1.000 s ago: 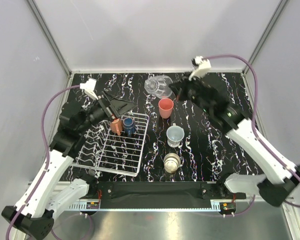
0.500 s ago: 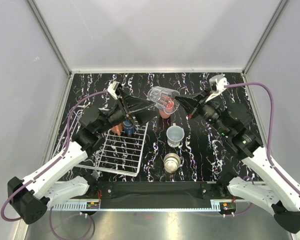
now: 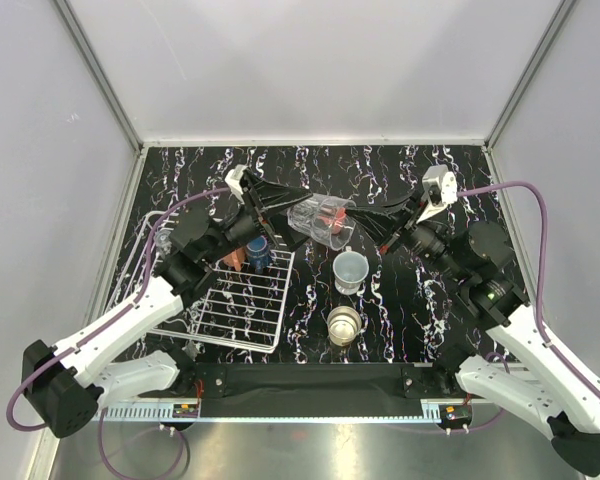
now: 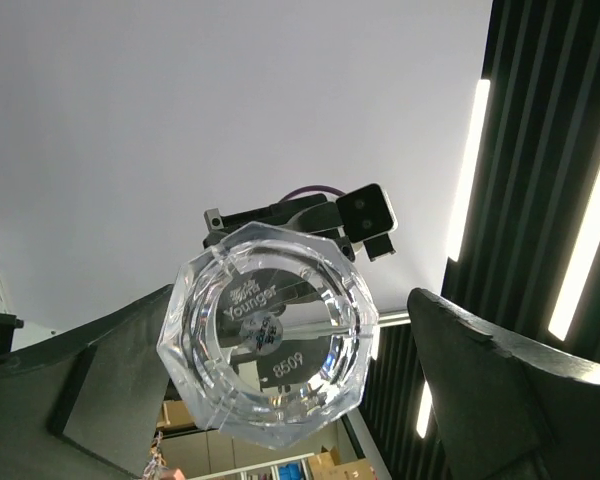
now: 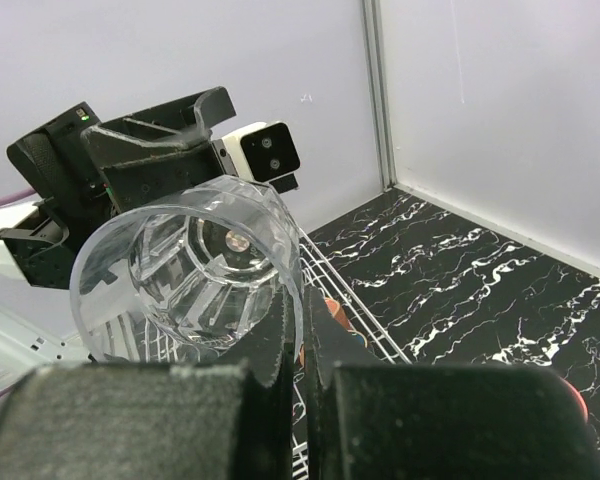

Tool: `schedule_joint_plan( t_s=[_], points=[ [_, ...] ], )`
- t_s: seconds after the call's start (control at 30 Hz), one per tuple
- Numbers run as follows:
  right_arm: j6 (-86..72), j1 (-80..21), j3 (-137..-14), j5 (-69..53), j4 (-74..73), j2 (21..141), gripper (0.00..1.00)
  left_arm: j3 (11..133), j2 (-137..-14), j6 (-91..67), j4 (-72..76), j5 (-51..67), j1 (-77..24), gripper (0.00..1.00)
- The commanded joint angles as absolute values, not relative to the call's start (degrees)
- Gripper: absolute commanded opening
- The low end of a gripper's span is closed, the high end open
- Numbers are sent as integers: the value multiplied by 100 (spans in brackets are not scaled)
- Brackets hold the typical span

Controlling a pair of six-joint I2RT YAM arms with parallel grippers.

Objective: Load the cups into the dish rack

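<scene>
Right gripper point(image 5: 296, 330): closed on the rim of a clear glass point(image 3: 322, 222), one finger inside the mouth and one outside. The glass hangs in the air on its side, mouth toward the right arm, faceted base toward the left arm. Left gripper point(image 4: 290, 330): wide, fingers spread either side of that base, with no contact visible in its wrist view. Dish rack point(image 3: 235, 312): white wire, on the table below and to the left of the held glass, most of its grid bare. Salmon mug point(image 3: 232, 256) and dark blue cup point(image 3: 257, 250): standing in the rack's far right corner. Pale mug point(image 3: 350, 270) and a small cup point(image 3: 344, 323), clear or beige and hard to tell: on the table right of the rack, not yet loaded. Step in hand, as judged: passing the glass from right arm to left for racking. Handling notes: the left fingers should close squarely on opposite facets of the base, since smooth glass is likely to slip. The right gripper should open only once that hold is firm, then draw its inner finger out along the glass's axis so the rim is not dragged. A bare grid cell apart from the two racked cups suits the set-down.
</scene>
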State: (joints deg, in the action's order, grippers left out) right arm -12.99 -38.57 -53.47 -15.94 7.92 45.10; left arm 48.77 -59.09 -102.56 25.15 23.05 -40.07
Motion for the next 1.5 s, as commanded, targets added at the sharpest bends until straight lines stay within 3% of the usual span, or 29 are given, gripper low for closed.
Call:
schedule_joint_plan(
  t_s=[0.0, 0.27, 0.57, 0.73, 0.77, 0.83, 0.87, 0.9, 0.93, 1.07, 1.13, 1.23, 1.47],
  points=[
    [-1248, -3841, -5388, -1775, 1371, 4509, 0, 5203, -5924, -10223, 2882, 2232, -4078, 99],
    [-1239, -3841, -5353, -1670, 1398, 4544, 0, 5159, -5775, -10055, 2988, 2163, -4113, 91],
    [-1213, -3841, -5344, -1617, 1187, 4403, 0, 4870, -5862, -10125, 3996, 2153, -4113, 75],
    [-1152, -3832, -5440, -1617, 1037, 4421, 0, 4808, -5898, -10134, 4149, 2250, -4113, 45],
    [-1125, -3832, -5484, -1652, 950, 4438, 0, 4799, -5889, -10108, 4105, 2241, -4113, 32],
    [-1134, -3841, -5580, -1661, 897, 4526, 0, 4834, -5889, -10020, 4052, 2259, -4113, 16],
    [-1160, -3841, -5607, -1609, 836, 4544, 4, 4851, -5897, -9976, 3956, 2328, -4113, 0],
    [-1169, -3841, -5642, -1582, 800, 4579, 11, 4939, -5906, -9819, 3859, 2355, -4113, 0],
    [-1186, -3832, -5669, -1547, 765, 4579, 42, 4983, -5924, -9713, 3763, 2390, -4113, 0],
    [-1195, -3841, -5818, -1065, 213, 4614, 85, 5080, -5871, -9072, 3079, 2513, -4087, 0],
    [-1230, -3832, -5906, -828, -365, 4562, 93, 5176, -5740, -8353, 2613, 2549, -4052, 0],
    [-1230, -3841, -5941, -362, -947, 4404, 96, 5370, -5494, -7088, 1348, 2374, -3920, 0],
    [-1634, -3841, -5942, 877, -2820, 4096, 98, 6161, -4896, -3870, -2228, 75, -3858, 0]
  ],
)
